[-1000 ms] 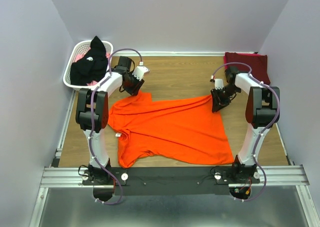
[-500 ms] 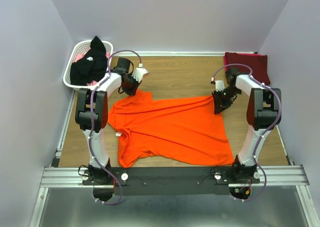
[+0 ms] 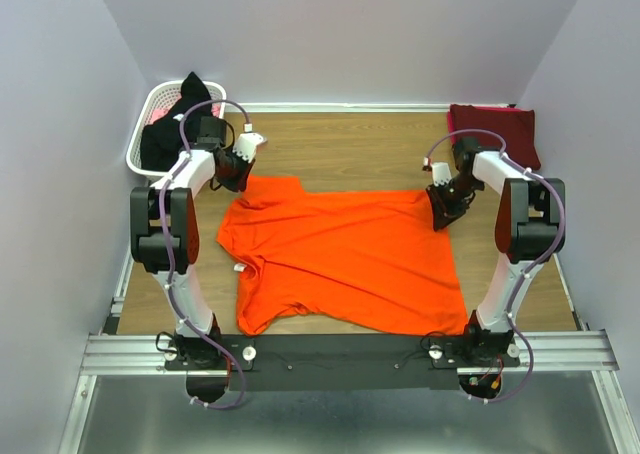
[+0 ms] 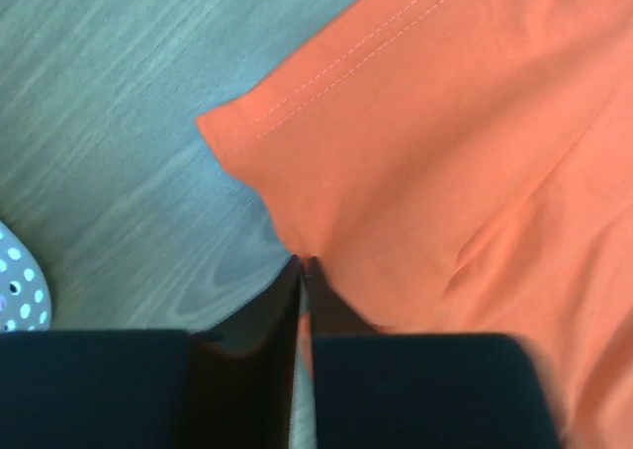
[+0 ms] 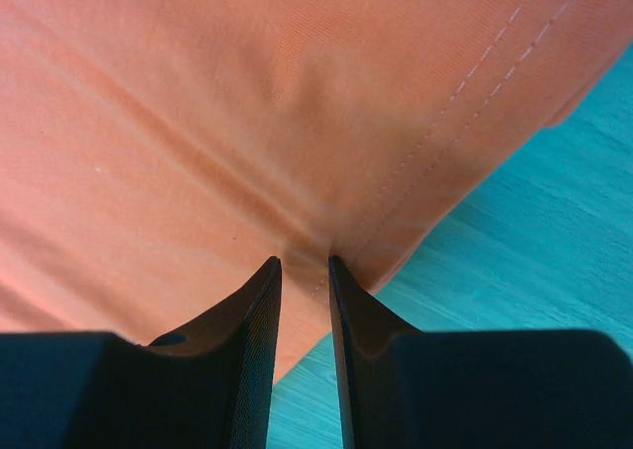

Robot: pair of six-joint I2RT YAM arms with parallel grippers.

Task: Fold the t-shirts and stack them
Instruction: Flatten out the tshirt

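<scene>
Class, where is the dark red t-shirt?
In the top view, the dark red t-shirt lies in the far right corner of the table, beyond the right arm, apart from the orange t-shirt.

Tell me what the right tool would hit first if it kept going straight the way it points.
The orange t-shirt: the right tool has its tips at the cloth beside the stitched hem, slightly apart and pinching nothing. Just behind it lies the wooden table; depth is unclear.

t-shirt on table, basket behind left
</scene>
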